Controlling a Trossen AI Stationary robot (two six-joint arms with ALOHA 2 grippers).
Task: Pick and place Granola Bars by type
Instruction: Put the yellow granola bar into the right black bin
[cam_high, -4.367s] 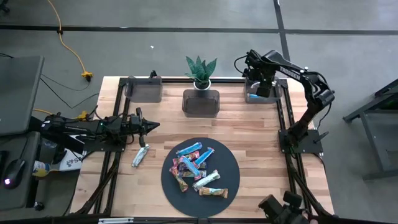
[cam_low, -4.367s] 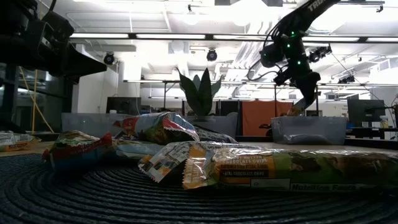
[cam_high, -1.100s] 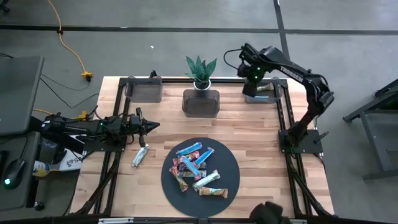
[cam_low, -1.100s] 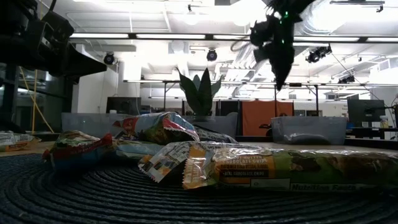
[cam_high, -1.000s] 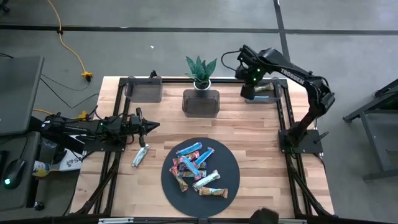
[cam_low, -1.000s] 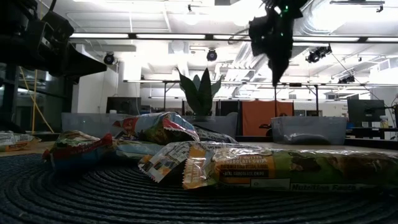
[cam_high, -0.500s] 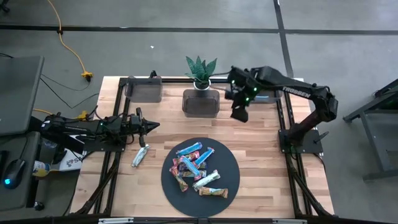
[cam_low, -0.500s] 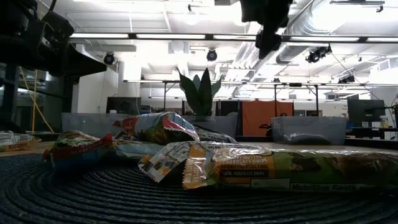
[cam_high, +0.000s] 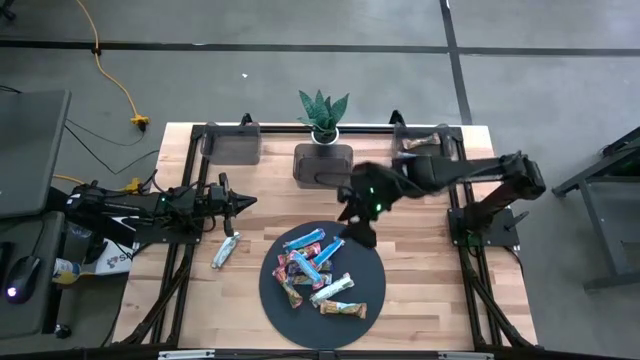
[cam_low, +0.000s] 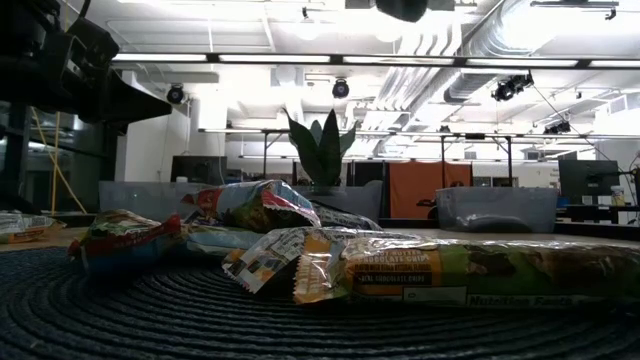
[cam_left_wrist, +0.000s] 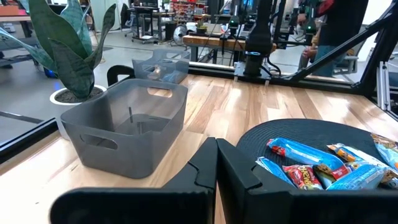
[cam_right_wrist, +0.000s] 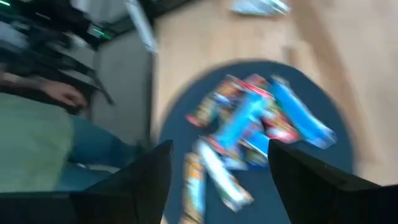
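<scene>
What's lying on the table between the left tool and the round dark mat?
In the high view, one silver-green granola bar lies on bare wood between the shut left tool and the round mat, clear of both.

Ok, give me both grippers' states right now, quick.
Left gripper: jaws shut, holding nothing, parked at the table's left side.
Right gripper: jaws open, empty, over the mat's far edge near the granola bars.

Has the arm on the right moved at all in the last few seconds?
Yes. Its open end effector has swung away from the far right bin and is now over the edge of the round mat.
</scene>
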